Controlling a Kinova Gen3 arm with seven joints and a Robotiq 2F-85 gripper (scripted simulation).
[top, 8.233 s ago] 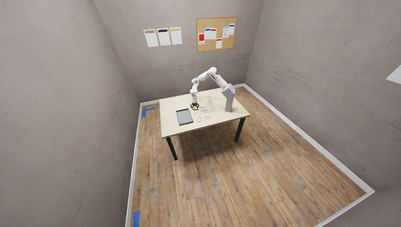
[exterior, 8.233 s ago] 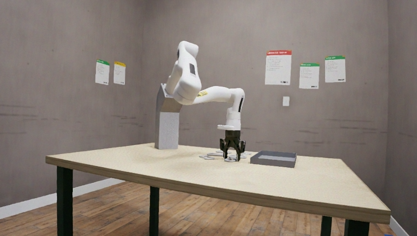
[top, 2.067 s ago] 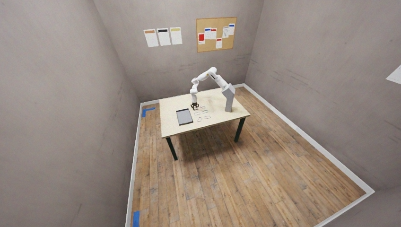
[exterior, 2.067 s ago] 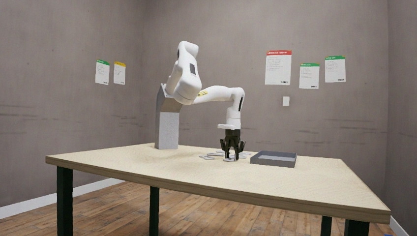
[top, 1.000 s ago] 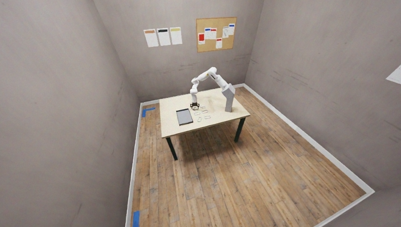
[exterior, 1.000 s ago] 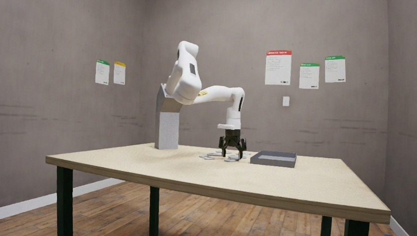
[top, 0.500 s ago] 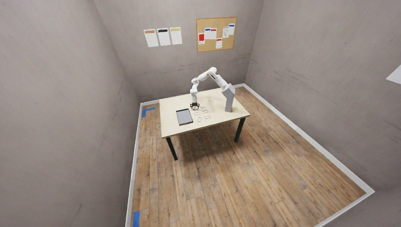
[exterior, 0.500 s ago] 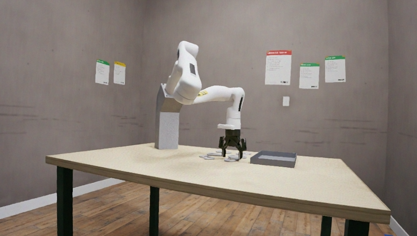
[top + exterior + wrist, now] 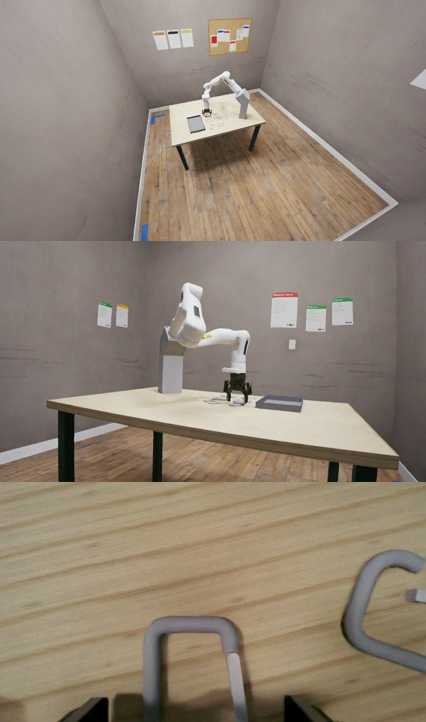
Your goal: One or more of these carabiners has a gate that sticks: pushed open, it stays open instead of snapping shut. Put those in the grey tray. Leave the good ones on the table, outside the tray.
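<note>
"How's the claw (image 9: pixel 206 114) (image 9: pixel 237 400) (image 9: pixel 196 713)?"

"I've got it spread wide over a squarish grey carabiner (image 9: pixel 153 669) with a pale, flat-sided gate."

"And the tray (image 9: pixel 196 124) (image 9: pixel 278 405)?"

"Grey, rectangular, beside the carabiners on my pale, grained worktop (image 9: pixel 185 140) (image 9: pixel 209 423) (image 9: pixel 200 557)."

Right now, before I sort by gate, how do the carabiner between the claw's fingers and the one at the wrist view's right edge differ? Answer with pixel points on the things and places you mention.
The carabiner between the fingers has its gate end meeting the body; the edge one (image 9: pixel 356 612) shows a gap there. The first has squarish corners; the second slants. Both are grey.
</note>
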